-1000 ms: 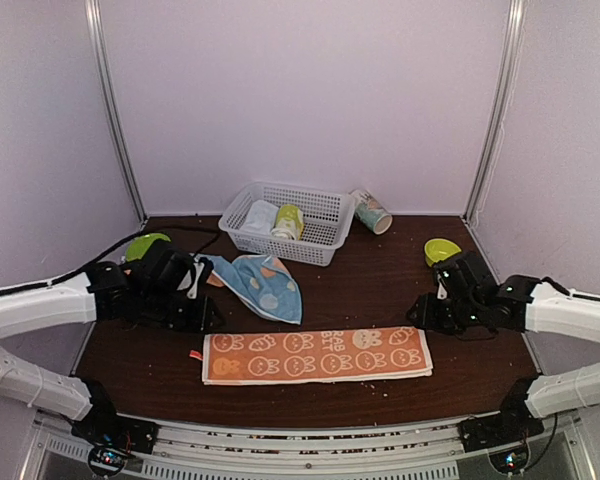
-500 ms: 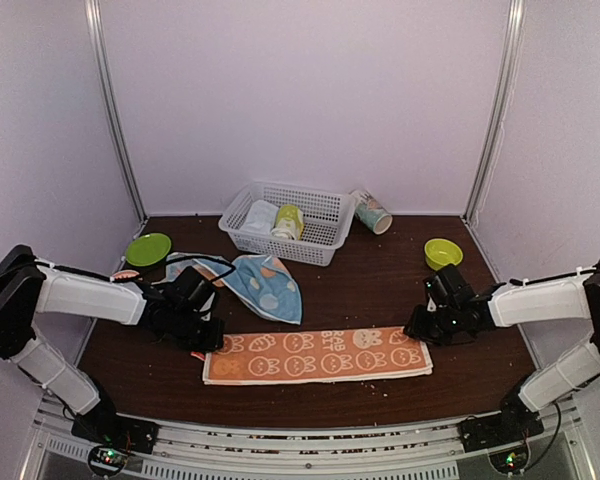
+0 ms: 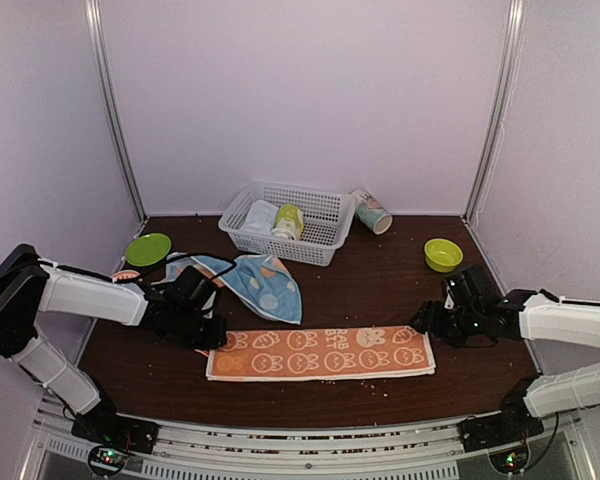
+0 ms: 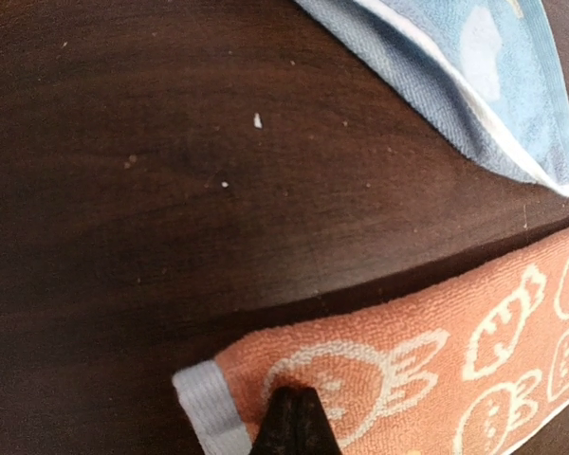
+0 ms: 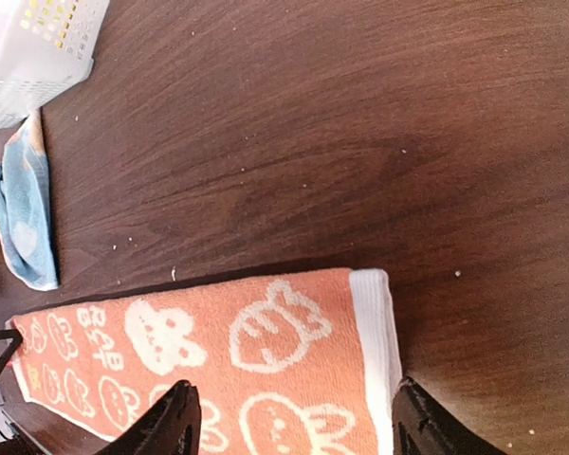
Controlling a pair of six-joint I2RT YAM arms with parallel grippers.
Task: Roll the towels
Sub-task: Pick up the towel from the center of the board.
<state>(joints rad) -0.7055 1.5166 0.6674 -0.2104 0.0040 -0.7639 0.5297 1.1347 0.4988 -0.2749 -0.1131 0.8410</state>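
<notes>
Left fingers (image 4: 294, 427) have just pinched the left end of the flat peach-orange cartoon-print cloth towel (image 3: 320, 352) on the dark worktop (image 3: 380, 280); right fingers (image 5: 168, 431) have spread over its right end, likely before rolling.

- Orange towel (image 3: 320, 353): a short row of white letter-like marks stands near the middle of its far edge in the overhead view and at the lower left of the right wrist view. They read "RAB BIT".
- Tipped cup (image 3: 371, 211) at upper right of center: printed pattern, no legible words.
- No readable numbers or brands.
</notes>
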